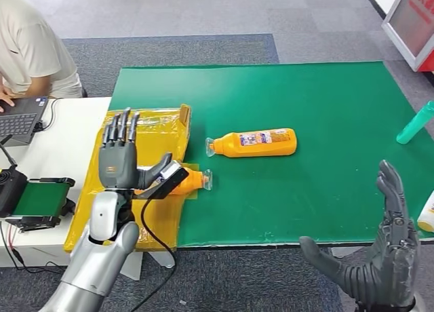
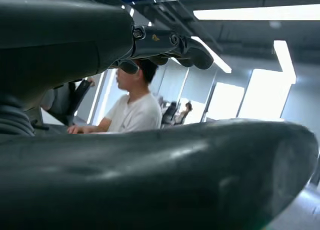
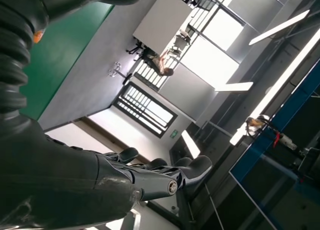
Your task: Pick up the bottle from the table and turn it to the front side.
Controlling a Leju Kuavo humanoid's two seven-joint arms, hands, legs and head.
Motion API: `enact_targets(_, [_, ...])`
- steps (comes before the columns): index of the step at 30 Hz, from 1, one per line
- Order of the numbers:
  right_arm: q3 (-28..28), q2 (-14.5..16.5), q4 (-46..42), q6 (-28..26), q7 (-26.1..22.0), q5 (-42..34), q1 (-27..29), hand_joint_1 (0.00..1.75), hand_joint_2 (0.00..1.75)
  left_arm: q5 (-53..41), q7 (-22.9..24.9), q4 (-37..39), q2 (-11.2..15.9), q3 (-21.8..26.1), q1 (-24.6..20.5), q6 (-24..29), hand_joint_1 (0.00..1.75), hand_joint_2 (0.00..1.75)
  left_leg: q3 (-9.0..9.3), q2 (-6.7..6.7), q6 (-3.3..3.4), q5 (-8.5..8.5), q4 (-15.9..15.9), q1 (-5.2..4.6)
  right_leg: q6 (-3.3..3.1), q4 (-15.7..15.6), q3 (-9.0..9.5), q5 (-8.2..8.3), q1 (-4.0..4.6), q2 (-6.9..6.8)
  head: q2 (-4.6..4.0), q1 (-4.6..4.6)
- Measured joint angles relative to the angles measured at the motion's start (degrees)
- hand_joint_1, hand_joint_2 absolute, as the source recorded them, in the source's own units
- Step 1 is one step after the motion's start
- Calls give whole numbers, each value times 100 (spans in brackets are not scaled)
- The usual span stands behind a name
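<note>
An orange bottle (image 1: 254,142) with a clear cap lies on its side on the green mat (image 1: 332,122), cap pointing left, label facing up. A second orange bottle (image 1: 193,180) lies at the mat's left edge, partly hidden behind my left hand's thumb. My left hand (image 1: 119,159) is raised with fingers straight up and thumb out, holding nothing. My right hand (image 1: 388,251) is raised over the table's near right edge, fingers spread, empty. In the left wrist view the thick thumb (image 2: 158,175) crosses the picture below the dark fingers (image 2: 177,45).
A yellow plastic bag (image 1: 148,163) lies at the mat's left end. A teal bottle (image 1: 416,124) and a white-yellow container (image 1: 427,216) sit at the right edge. A person (image 1: 30,47) works on a laptop (image 1: 20,119) at the white table (image 1: 66,149) on the left, near a small device (image 1: 36,203).
</note>
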Motion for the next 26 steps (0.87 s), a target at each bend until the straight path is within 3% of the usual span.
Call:
enact_targets(3, [-17, 1, -9, 0, -1, 15, 38, 0, 175, 463, -394, -623, 6, 108, 274, 276, 0, 0, 0, 0, 1, -1, 0, 0, 0, 0, 0, 0, 0, -1, 0, 0])
enact_targets(6, [-27, 2, -14, 2, 24, 27, 55, 0, 175, 975, -708, -1077, 6, 180, 470, 213, 0, 0, 0, 0, 1, -2, 0, 0, 0, -1, 0, 0, 0, 0, 1, 0])
enact_targets(11, [-48, 2, -14, 213, 84, -189, 144, 0, 175, 3293, -1676, -1957, 12, 197, 925, -776, 0, 0, -1, 0, 3, -4, 0, 0, 1, -1, 0, -1, 0, 0, 0, -1])
enact_targets(21, [-353, 2, 119, 1601, 133, -1823, 346, 0, 175, 5803, -2520, -3225, 150, 223, 1979, -1942, 0, 0, -2, 0, 3, -12, 0, 0, 0, -2, -1, -6, 0, 0, 0, 0])
enact_targets(26, [-551, 2, 280, 2005, 258, -2172, 457, 0, 175, 6906, -2740, -3606, 248, 344, 2403, -2418, 0, 0, -2, 0, 2, -12, 0, 0, 1, -2, -1, -8, 0, -1, 0, -1])
